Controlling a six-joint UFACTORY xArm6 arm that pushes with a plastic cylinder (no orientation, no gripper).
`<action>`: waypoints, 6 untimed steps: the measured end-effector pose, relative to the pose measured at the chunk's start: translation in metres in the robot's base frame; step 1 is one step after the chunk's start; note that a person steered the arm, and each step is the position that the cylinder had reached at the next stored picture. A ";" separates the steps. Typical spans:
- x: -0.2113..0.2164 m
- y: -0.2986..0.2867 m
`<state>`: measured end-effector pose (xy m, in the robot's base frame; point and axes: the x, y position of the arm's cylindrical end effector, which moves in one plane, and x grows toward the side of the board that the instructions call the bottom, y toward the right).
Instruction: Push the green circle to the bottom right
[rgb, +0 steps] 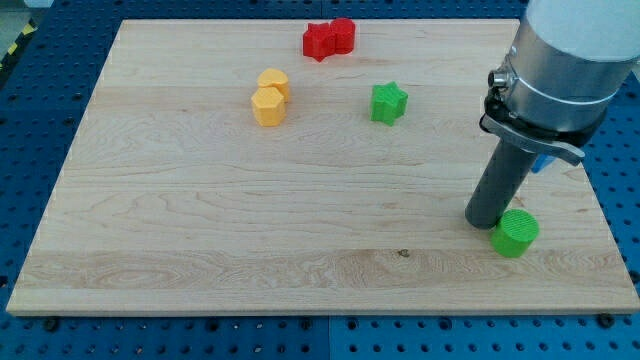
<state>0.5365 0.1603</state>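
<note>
Near the view's bottom right corner of the wooden board (200, 230), the green circle (516, 232) lies on the wood, and the rod's lower end, my tip (486, 222), stands right against its left side, seemingly touching it. The rod has no jaws; it holds nothing and only presses sideways on the block. The arm's grey body (565, 60) is cut off by the view's top and right edges, so little of it shows above the rod. A blue object (543, 163) peeks out behind the rod's collar, mostly hidden; whether it is a block cannot be told. Well apart, toward the view's top, a green star (389, 102) sits alone. Two yellow blocks (270, 97) touch each other left of it, their shapes hard to separate, perhaps hexagonal. Two red blocks (329, 39) press together near the top edge, their outlines merging into one mass.
</note>
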 end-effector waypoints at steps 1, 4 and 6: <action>0.001 -0.001; 0.016 0.001; 0.016 0.029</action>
<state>0.5522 0.1896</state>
